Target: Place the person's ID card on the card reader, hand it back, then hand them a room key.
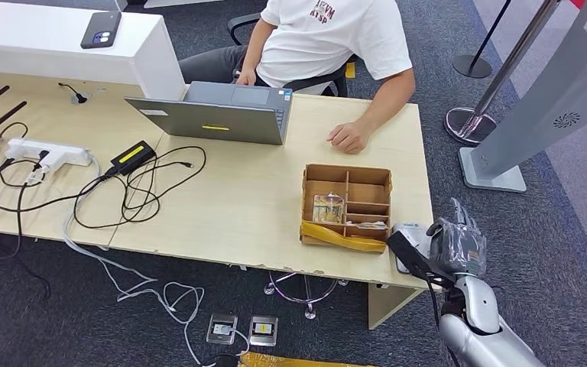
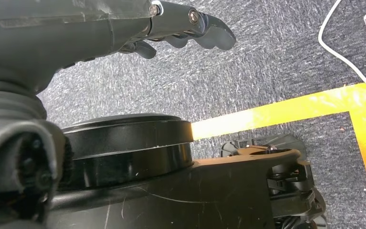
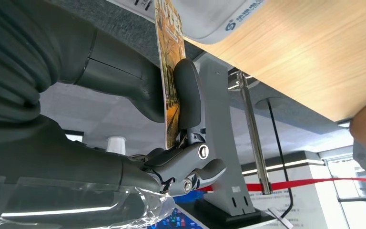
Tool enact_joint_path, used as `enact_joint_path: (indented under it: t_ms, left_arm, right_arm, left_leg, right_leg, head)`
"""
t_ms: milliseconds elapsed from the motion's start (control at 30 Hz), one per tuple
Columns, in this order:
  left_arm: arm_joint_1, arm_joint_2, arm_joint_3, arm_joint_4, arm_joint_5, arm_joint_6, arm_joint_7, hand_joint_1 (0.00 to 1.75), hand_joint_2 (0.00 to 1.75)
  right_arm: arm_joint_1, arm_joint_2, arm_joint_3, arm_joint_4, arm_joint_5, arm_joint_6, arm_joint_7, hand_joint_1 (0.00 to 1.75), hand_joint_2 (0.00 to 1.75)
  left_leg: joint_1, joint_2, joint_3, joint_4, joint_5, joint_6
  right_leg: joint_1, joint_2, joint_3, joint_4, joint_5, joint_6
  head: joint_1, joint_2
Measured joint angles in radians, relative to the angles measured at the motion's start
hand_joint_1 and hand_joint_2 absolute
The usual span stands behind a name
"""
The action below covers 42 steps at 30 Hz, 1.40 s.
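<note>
From the head view, my right hand (image 1: 458, 243) was raised just past the table's (image 1: 260, 206) right front corner, fingers up, with the white card reader (image 1: 410, 238) lying at that very corner beside it. A compartmented wooden box (image 1: 346, 205) stood just left of the reader, close to the front edge. The person's hand (image 1: 348, 138) rested on the table's far side, well apart from mine, next to an open laptop (image 1: 222, 115). Open carpet lay to my right, bounded farther off by a grey kiosk stand (image 1: 531, 115).

In the left wrist view, my left hand (image 2: 181, 28) hung over grey carpet, its fingers curled loosely and holding nothing. A yellow tape line (image 2: 286, 112) crossed the floor below it.

In the right wrist view, my right hand (image 3: 176, 124) pinched the ID card (image 3: 170, 81) edge-on between thumb and fingers. The card's far end reached the card reader (image 3: 209, 19) at the table's (image 3: 305, 62) edge.
</note>
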Motion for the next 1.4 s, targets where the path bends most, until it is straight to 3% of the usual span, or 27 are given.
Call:
enact_joint_path:
  t_ms: [1400]
  left_arm:
    - [-0.015,0.0,-0.016,-0.002,0.021,-0.005,0.0,0.0,0.0]
  right_arm:
    - [0.015,0.043,0.003,0.068,-0.011,-0.015,-0.046,1.75,1.75]
  left_leg:
    - [0.0,0.0,0.001,0.0,0.0,0.0]
  right_leg:
    - [0.0,0.001,0.001,0.0,0.0,0.0]
  head:
    - [0.0,0.0]
